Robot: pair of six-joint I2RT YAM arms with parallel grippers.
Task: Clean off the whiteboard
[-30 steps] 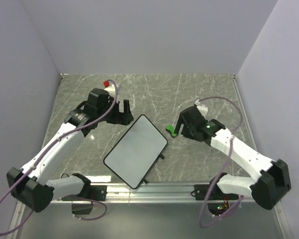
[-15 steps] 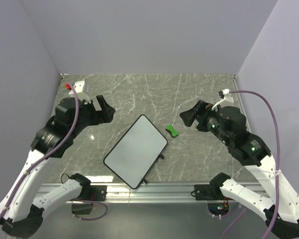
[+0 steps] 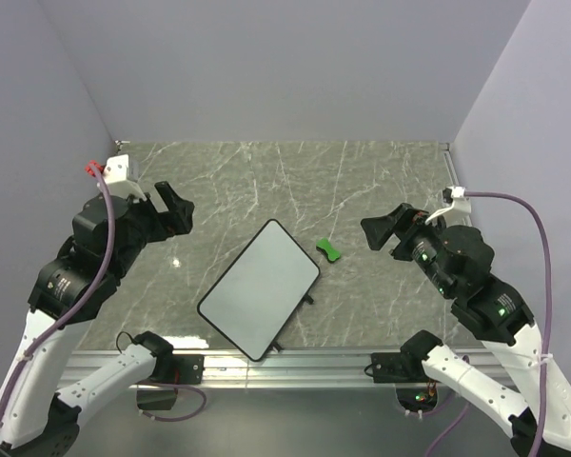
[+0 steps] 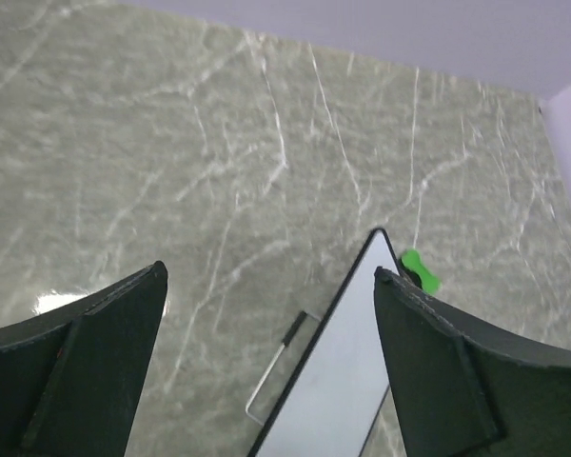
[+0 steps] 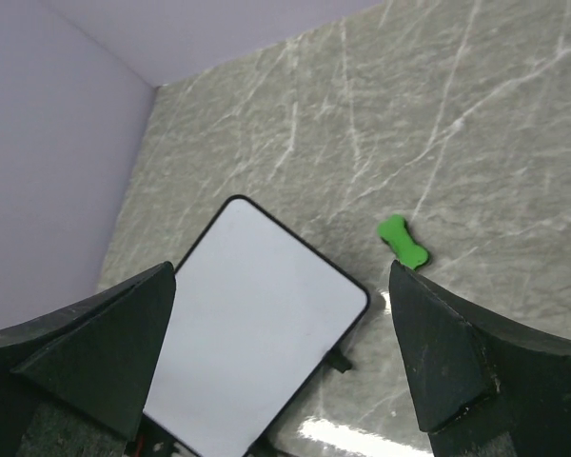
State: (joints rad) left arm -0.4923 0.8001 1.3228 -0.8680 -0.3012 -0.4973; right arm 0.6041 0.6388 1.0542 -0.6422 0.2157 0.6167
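Backing both arms off and leaving the whiteboard [image 3: 259,290] alone at centre frame!

Lifts the left end effector [image 3: 162,211] away from the board's upper-left edge and out to the left of the frame, with jaws spread wide and nothing in them. Swings the right end effector [image 3: 385,231] off the green eraser [image 3: 329,250] and over to the right, likewise gaping and empty. Leaves the eraser lying on the tabletop [image 3: 295,181], just beside the board's upper-right corner and clear of both arms. Shows a plain white face on the board, set diagonally in the lower middle of the overhead view, with no marks to make out from either wrist view. Looks like wiping done, tool dropped, retreat under way, and nothing left to scrub, judging from here.
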